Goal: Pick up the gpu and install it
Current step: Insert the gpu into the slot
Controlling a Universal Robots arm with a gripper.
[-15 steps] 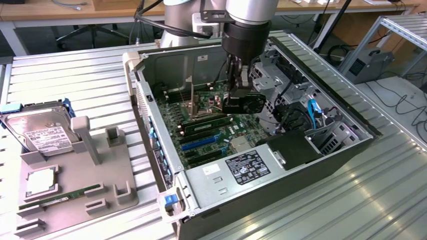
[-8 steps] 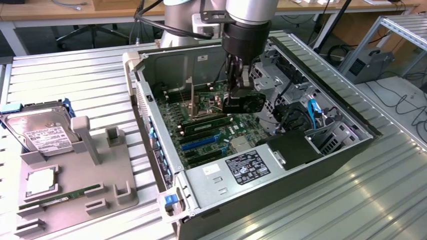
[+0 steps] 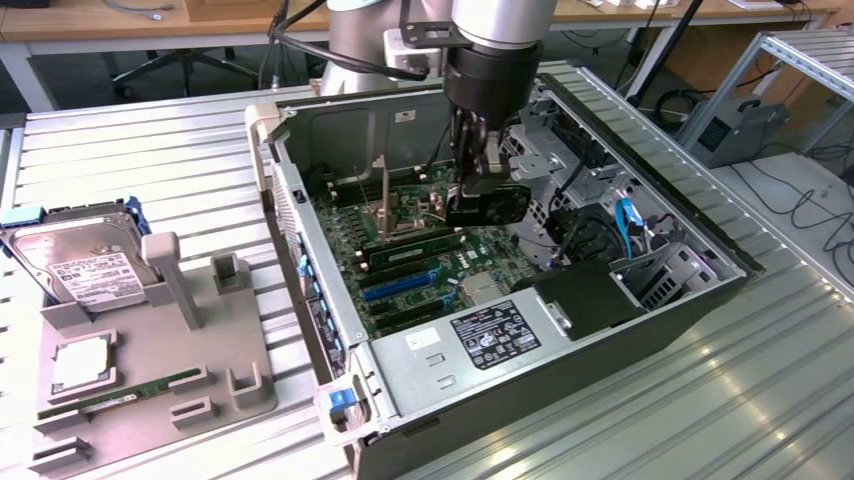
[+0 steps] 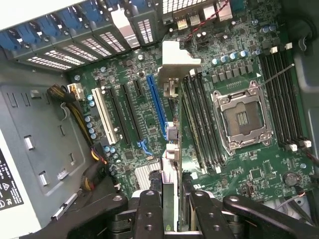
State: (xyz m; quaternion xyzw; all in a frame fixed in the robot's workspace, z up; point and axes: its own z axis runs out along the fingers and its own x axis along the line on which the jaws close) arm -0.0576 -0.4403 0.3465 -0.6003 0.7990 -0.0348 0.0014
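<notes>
GPU (image 4: pixel 171 164) is pinched edge-on between the gripper (image 4: pixel 172 209) fingers and hangs directly below them inside the open computer case (image 3: pixel 287 180). Its long axis runs 12-to-6 o'clock in the wrist view, alongside the blue expansion slot (image 4: pixel 156 104) on the motherboard (image 4: pixel 239 164).

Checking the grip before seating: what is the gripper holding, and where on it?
The gripper holds the gpu edge-on, clamped by its upper edge, above the motherboard.

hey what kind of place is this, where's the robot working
Most likely a robotics lab or test workshop. An open computer case lies on a ribbed metal bench, a grey fixture tray holds a hard drive, and wooden desks with cables stand behind.
</notes>
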